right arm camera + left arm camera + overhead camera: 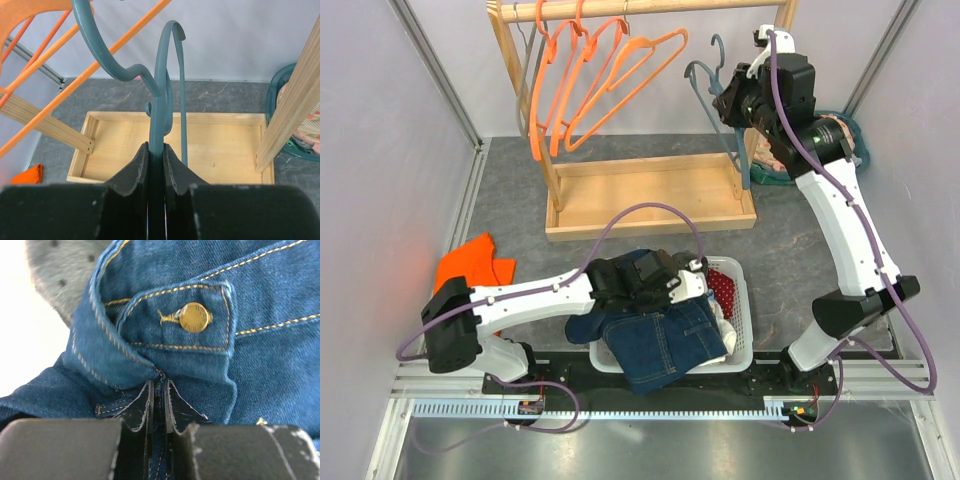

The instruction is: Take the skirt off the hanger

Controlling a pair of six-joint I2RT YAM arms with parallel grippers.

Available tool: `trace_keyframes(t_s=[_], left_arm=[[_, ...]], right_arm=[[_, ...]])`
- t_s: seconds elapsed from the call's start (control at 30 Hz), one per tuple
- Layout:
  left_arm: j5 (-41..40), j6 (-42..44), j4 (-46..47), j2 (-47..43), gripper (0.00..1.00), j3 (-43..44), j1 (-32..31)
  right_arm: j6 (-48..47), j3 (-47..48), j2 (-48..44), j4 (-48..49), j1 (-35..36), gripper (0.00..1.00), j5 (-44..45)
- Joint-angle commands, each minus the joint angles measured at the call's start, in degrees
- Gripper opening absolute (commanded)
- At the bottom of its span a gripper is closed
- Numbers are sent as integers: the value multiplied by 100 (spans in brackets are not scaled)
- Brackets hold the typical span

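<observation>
I judge the separation itself is as good as done: the denim skirt (665,345) lies bunched over the near rim of the white basket (744,300) on the worktop, well apart from the teal hanger (161,100), which is up by the right end of the wooden rack (650,228) where the orange hangers (600,80) hang. My left arm lies low and stretched rightward across the near side, wrist over the basket. My right arm reaches high and far, elbow lifted, wrist turned toward the rack. What is left, I think, is settling: the left should let the cloth go so it drops inside the basket rather than sliding off the near rim, and the right needs to put the hanger away (whether its hook is already over the rail I cannot tell from here). My left tool (159,405) is closed nearly all the way, pinching a fold of denim just under the waistband, below the brass button (194,317). My right tool (156,167) is likewise almost closed, clamped on the thin teal stem of the hanger below its hook.
</observation>
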Motion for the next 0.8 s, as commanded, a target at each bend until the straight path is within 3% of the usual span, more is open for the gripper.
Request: trace_keyframes(t_s=[0.0, 0.1, 0.13, 0.17, 0.37, 0.4, 0.5, 0.57, 0.6, 0.77], left_arm=[[-319, 170, -362, 455, 6, -651, -354], [-969, 311, 147, 639, 20, -958, -364], [-1232, 355, 401, 675, 33, -1029, -364], [-1339, 407, 499, 797, 37, -1100, -364], [-1796, 346, 930, 1105, 56, -1373, -364], [-1884, 338, 957, 1123, 64, -1382, -364], [-2060, 346, 992, 1202, 80, -1329, -364], [-2209, 197, 879, 1272, 84, -1181, -372], [-2210, 188, 817, 1273, 92, -1136, -372], [-2166, 425, 712, 746, 95, -864, -390]], right_arm=[[16, 774, 284, 87, -147, 0, -104], [95, 1074, 460, 113, -244, 0, -191], [104, 1110, 479, 114, -235, 0, -200], [112, 1136, 496, 140, -235, 0, -209], [60, 1207, 347, 228, -244, 0, -262], [42, 1224, 338, 228, -261, 0, -244], [25, 1452, 417, 254, -349, 0, -279], [86, 1671, 539, 342, -437, 0, -358], [121, 1734, 592, 386, -463, 0, -419], [384, 1866, 821, 772, -648, 0, -780]])
